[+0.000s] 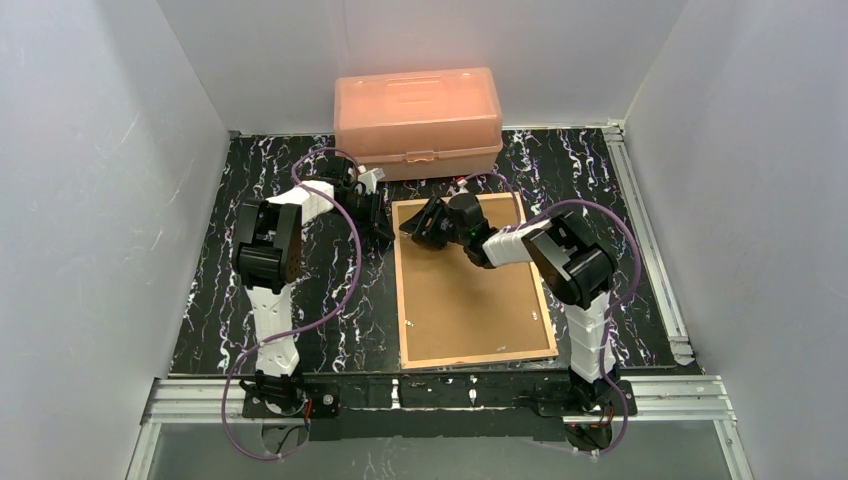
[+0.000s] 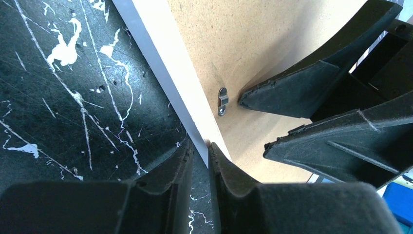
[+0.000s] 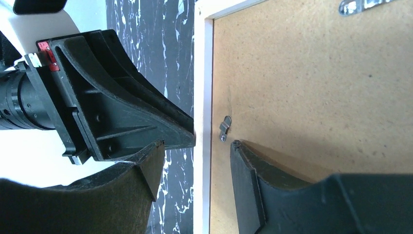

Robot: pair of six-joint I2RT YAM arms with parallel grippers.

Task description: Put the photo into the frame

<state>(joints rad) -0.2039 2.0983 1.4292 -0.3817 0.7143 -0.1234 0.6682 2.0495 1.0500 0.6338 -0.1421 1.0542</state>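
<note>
Lying back-up beneath your right gripper (image 3: 197,146), the frame (image 1: 399,300) has its brown backing board (image 1: 470,300) facing the camera. Its long axis runs from the gripper back toward the arm bases, with the far end leaning slightly toward your left arm. Its short rails run across in front of you. Both grippers work at the frame's far left corner, and most of the frame stretches away from them toward the near edge of the table (image 1: 215,290).

Your right gripper is moderately open and grips nothing. It straddles the frame's left rail: one finger (image 3: 141,170) hangs over the dark marbled table outside the rail, while the other (image 3: 248,185) sits over the backing board. That inner fingertip is just beside a small metal turn clip (image 3: 224,128). You cannot tell from these views whether it touches the board.

Your left gripper (image 2: 200,148) is almost fully closed, with only a sliver between the tips. The tips meet the outer edge of the same rail, directly opposite your right gripper and close to it. The views do not settle whether they pinch the rail or only press against it.

Beyond both grippers, an orange box (image 1: 418,110) stands against the back wall, apart from the frame's far rail.
</note>
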